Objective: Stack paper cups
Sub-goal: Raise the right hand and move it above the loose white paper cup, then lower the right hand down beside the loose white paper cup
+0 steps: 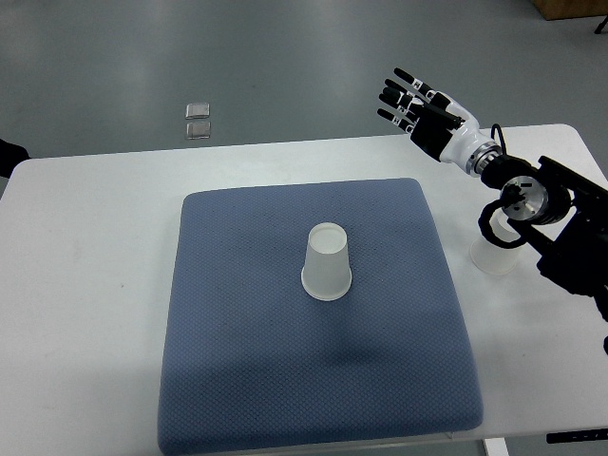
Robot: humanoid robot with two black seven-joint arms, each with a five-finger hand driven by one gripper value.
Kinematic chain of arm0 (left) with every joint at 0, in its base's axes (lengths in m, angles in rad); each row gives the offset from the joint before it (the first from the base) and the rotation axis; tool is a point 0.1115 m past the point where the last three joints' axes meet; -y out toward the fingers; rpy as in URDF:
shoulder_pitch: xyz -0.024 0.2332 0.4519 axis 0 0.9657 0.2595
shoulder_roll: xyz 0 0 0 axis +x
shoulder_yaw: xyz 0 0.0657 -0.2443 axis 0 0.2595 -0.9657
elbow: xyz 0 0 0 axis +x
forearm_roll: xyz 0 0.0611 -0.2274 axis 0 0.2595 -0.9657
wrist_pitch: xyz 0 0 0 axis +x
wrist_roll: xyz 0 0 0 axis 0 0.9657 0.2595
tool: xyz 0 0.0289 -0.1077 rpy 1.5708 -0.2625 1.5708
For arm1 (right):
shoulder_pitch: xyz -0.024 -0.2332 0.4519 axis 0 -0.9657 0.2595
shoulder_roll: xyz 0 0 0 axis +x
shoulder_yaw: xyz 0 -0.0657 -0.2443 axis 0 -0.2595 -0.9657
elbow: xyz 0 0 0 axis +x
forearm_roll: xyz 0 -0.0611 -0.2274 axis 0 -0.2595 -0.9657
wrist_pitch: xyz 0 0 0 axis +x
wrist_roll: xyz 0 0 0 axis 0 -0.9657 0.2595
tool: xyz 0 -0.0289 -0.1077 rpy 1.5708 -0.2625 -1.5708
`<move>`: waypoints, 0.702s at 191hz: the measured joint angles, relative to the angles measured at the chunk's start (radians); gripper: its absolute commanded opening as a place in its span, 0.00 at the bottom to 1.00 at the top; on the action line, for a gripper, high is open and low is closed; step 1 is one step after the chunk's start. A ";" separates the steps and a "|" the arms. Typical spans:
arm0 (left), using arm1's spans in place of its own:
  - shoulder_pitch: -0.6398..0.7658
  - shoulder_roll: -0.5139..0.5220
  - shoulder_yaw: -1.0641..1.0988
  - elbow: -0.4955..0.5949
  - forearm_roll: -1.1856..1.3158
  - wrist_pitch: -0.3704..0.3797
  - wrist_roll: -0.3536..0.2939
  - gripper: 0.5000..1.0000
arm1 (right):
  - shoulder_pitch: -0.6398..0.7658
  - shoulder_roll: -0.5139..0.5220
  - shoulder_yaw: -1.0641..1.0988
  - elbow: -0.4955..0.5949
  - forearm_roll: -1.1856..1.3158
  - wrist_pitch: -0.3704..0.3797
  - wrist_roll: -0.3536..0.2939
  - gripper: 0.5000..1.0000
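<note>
The right robot hand (416, 103) hangs released, fingers spread, grasping nothing. Its forearm crowds the cup (494, 255) on the desk (85, 285); swinging could topple it.

Bright, even overhead light, soft shadows on the blue mat (285, 380), sharp focus throughout

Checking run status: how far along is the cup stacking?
Nothing is stacked yet. One translucent white paper cup stands upside down on the blue padded mat. A second translucent cup sits apart on the white table, partly behind the right arm. The right robot hand hangs open, holding nothing. Both grasp and stacking remain.
</note>
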 measured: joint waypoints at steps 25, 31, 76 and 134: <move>0.000 0.000 0.000 -0.021 0.000 -0.001 0.000 1.00 | 0.161 -0.134 -0.310 0.042 -0.009 0.059 -0.031 0.85; 0.000 0.000 0.000 -0.026 0.000 -0.001 -0.001 1.00 | 0.206 -0.159 -0.383 0.052 -0.009 0.069 -0.034 0.85; 0.000 0.000 0.003 -0.075 0.001 -0.002 -0.002 1.00 | 0.645 -0.261 -1.002 0.168 -0.103 0.167 -0.066 0.85; -0.002 0.000 0.003 -0.089 0.002 -0.002 -0.002 1.00 | 1.145 -0.159 -1.569 0.435 -0.401 0.303 -0.072 0.85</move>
